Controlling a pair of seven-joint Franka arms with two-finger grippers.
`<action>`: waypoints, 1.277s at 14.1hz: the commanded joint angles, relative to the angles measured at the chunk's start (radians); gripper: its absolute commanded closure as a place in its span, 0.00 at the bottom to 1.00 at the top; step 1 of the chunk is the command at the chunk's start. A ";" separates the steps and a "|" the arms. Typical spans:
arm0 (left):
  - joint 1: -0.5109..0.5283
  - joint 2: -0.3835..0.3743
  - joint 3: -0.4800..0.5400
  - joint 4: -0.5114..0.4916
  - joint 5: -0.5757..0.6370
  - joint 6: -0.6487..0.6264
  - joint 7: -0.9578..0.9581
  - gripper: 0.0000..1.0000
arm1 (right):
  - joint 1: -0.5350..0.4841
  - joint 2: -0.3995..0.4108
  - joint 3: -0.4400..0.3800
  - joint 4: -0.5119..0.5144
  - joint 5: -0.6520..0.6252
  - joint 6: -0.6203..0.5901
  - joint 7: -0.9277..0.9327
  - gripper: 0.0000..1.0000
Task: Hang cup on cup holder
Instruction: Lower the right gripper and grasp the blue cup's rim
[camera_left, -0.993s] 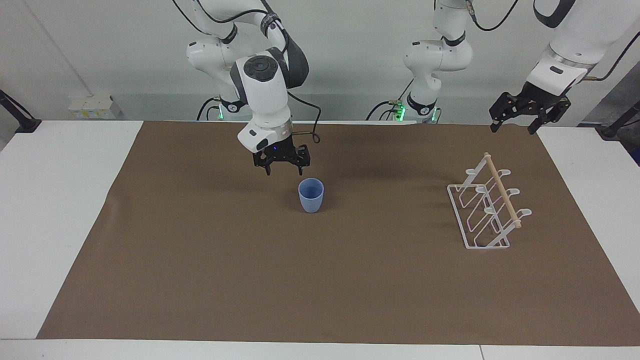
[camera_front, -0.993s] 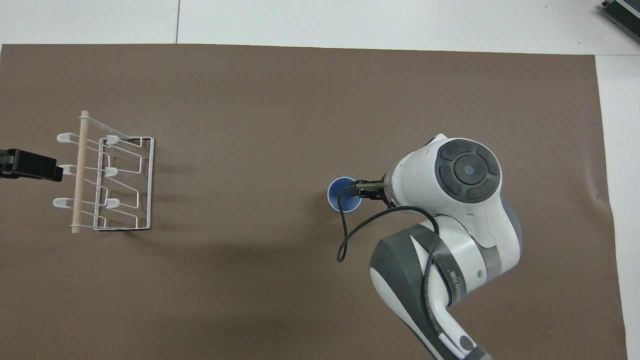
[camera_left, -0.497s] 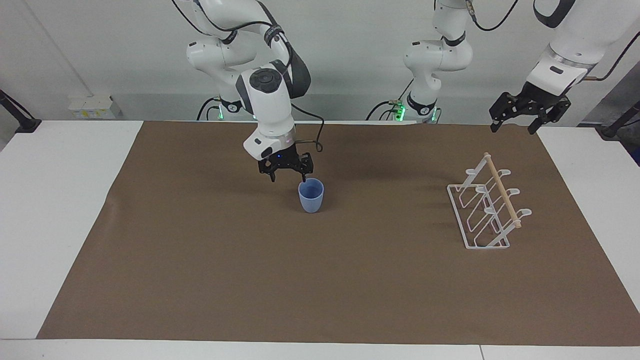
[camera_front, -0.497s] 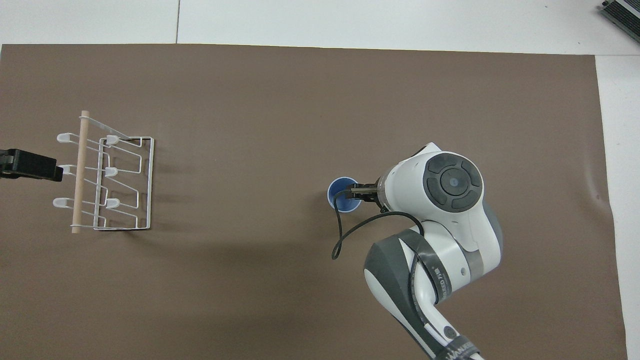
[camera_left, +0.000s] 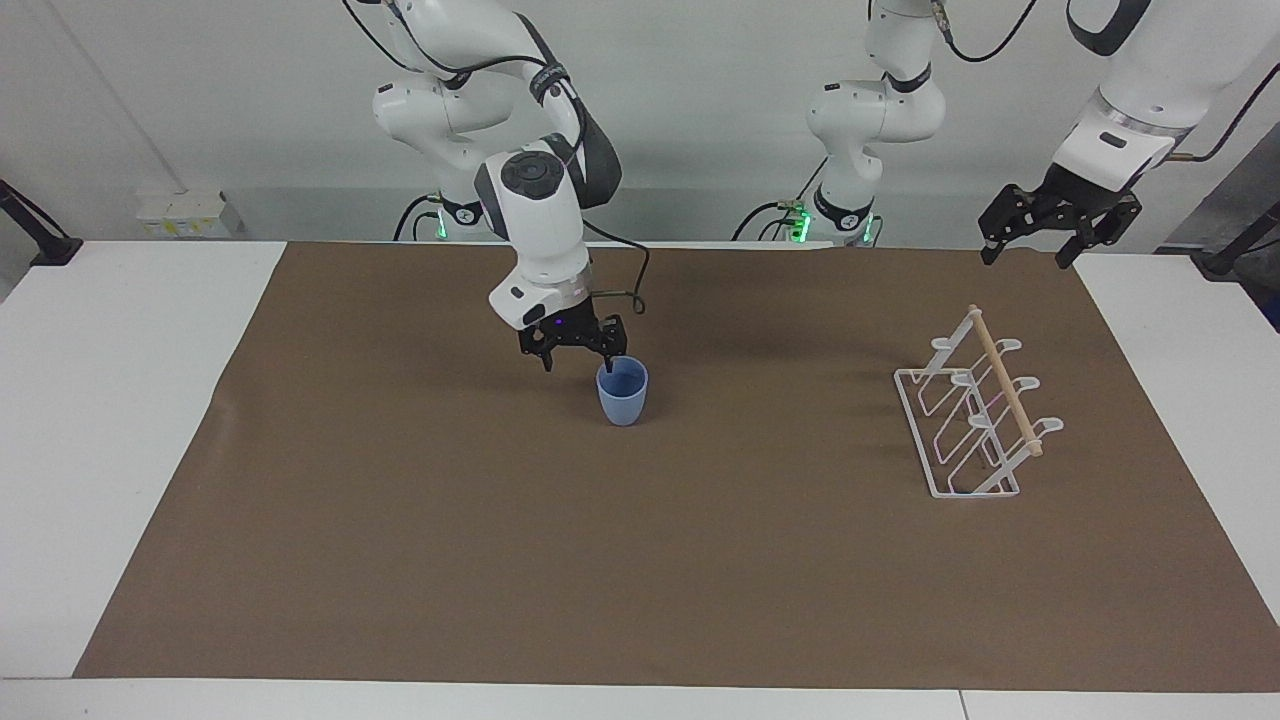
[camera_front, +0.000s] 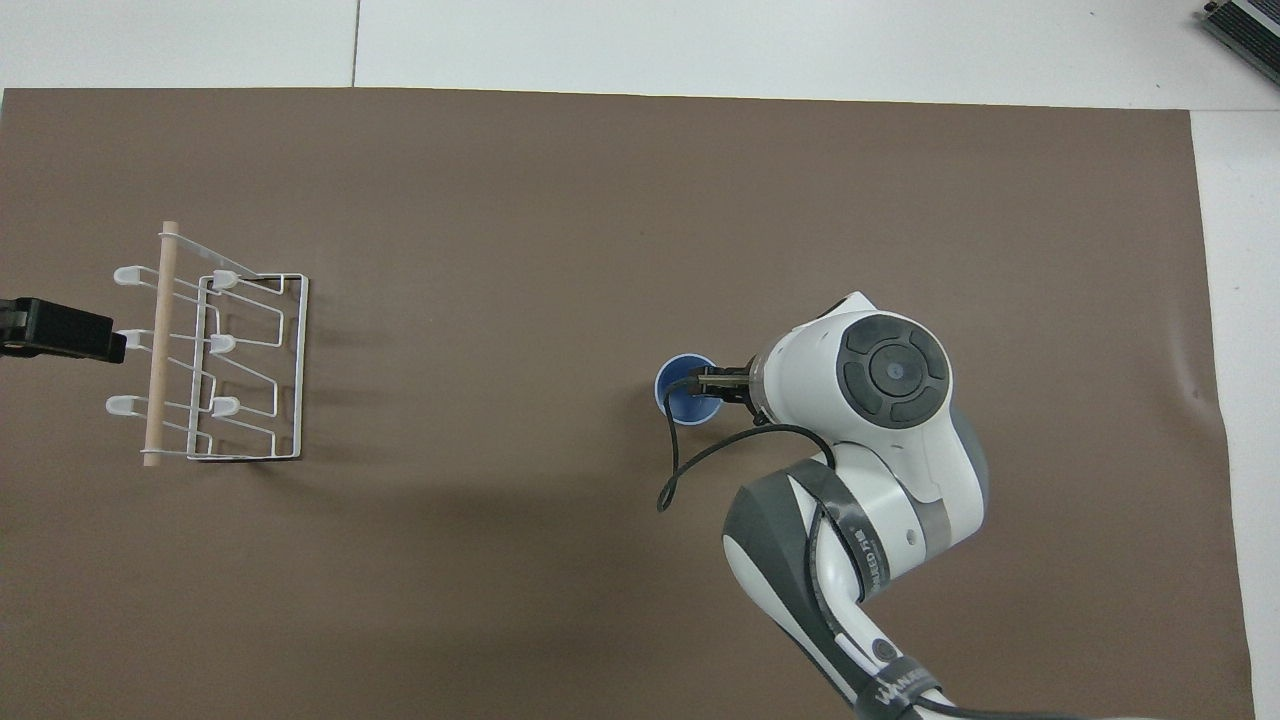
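Since a second ago the right gripper (camera_left: 578, 362) has come down and shifted toward the cup (camera_left: 622, 391), so that one fingertip now sits at the cup's rim and seems to dip just inside it, while the other fingertip hangs outside the wall, on the side toward the right arm's end of the table. Its jaws stand wide apart and nothing is clamped between them. From above, the right arm's wrist covers most of the gripper, and only the dark fingers (camera_front: 712, 380) show, reaching over the blue mouth of the cup (camera_front: 680, 392).

That cup stands upright and open end up on the brown mat (camera_left: 640, 560), near the middle of the table, well apart from the cup holder (camera_left: 975, 420). No cup hangs on the holder yet — its white wire prongs are bare, and the wooden rod (camera_left: 1005, 382) runs along its top. It stands on the mat toward the left arm's end of the table.

Over that same end the left gripper (camera_left: 1030, 252) waits in the air, well in from the mat's edge nearest the robots, its jaws open and holding nothing. In the overhead view only its dark tip (camera_front: 60, 332) shows — over the rack's outer prongs.
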 joint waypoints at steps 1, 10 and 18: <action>0.000 -0.015 0.001 -0.016 0.014 -0.004 -0.006 0.00 | 0.014 0.007 0.000 -0.018 0.005 0.033 0.032 0.00; 0.001 -0.015 -0.001 -0.016 0.014 -0.006 -0.006 0.00 | 0.006 0.016 -0.001 -0.036 0.006 0.035 0.046 0.00; 0.000 -0.015 0.001 -0.016 0.014 -0.004 -0.006 0.00 | 0.006 0.030 -0.001 -0.035 0.006 0.079 0.102 0.20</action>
